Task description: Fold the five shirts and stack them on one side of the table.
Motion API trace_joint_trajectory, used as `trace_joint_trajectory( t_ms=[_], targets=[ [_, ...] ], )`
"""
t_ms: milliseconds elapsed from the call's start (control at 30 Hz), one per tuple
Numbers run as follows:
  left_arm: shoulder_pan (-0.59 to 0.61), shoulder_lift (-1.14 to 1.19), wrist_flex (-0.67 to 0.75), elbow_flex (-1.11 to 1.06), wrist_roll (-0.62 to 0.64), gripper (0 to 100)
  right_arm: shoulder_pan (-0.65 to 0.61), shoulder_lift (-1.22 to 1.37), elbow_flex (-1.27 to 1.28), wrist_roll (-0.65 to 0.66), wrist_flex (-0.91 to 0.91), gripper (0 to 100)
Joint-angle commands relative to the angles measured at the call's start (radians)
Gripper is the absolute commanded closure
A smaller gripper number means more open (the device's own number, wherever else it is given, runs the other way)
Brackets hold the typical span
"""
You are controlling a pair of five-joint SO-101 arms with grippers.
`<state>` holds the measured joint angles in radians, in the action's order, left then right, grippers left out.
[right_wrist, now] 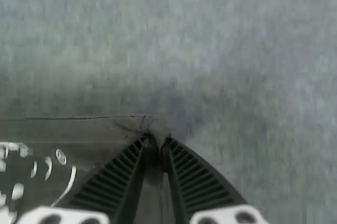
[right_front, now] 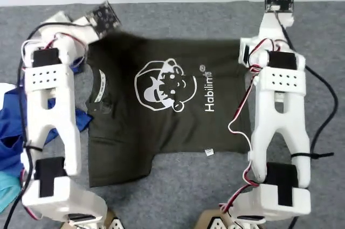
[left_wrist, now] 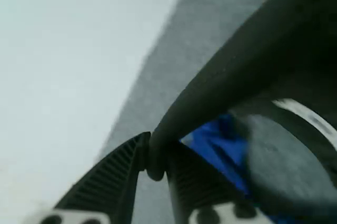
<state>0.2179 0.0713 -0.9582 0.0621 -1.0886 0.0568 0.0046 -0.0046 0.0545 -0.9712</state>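
Dark olive shirt (right_front: pixel 161 132) with a white print lies spread on the grey desk (right_front: pixel 178 196) between my two arms, collar toward the left arm. From above I can't make out either hand, since each sits under its own wrist and camera at the shirt's far edge.

The right wrist view is clearer. The right hand (right_wrist: pixel 154 147) is closed on a puckered corner of the shirt (right_wrist: pixel 79 129), its fingers pressed together with the cloth between them. In the left wrist view the left hand (left_wrist: pixel 156 168) is pinched shut on a rolled fold of the same dark fabric (left_wrist: pixel 253 60), which is lifted off the desk. That view is blurred, and I can't tell what the white curved strip (left_wrist: pixel 305 118) is.

Blue cloth (right_front: pixel 13 126) bunches beside the left arm, partly under it and cut off at the frame edge. It also shows below the lifted fold (left_wrist: pixel 221 147).
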Motion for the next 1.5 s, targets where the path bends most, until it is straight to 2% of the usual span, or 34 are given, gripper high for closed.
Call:
trace_joint_trajectory(
  t_ms=[0,200,367,567,800,1133,1467],
  targets=[
    [0.014,-0.098,-0.23,0.053,-0.092,100,-0.005,-0.076,-0.069,-0.003,-0.128,99.1],
    [0.034,-0.13,-0.543,0.054,-0.255,100,0.002,-0.076,-0.069,0.003,-0.325,99.1],
    [0.075,-0.133,-0.79,0.054,-0.407,100,0.002,-0.076,-0.066,0.092,-0.456,99.1],
    [0.129,-0.141,-0.793,-0.019,-0.462,100,0.024,-0.076,-0.066,0.153,-0.564,99.1],
    [0.132,-0.161,-0.796,-0.171,-0.44,100,0.025,-0.067,-0.064,0.166,-0.657,99.1],
    [0.046,-0.396,-0.798,-0.53,-0.443,100,0.031,-0.068,0.092,0.204,-0.619,99.1],
    [0.046,-0.425,-0.796,-0.575,-0.443,100,0.07,-0.081,0.126,0.209,-0.591,99.1]
  ],
)
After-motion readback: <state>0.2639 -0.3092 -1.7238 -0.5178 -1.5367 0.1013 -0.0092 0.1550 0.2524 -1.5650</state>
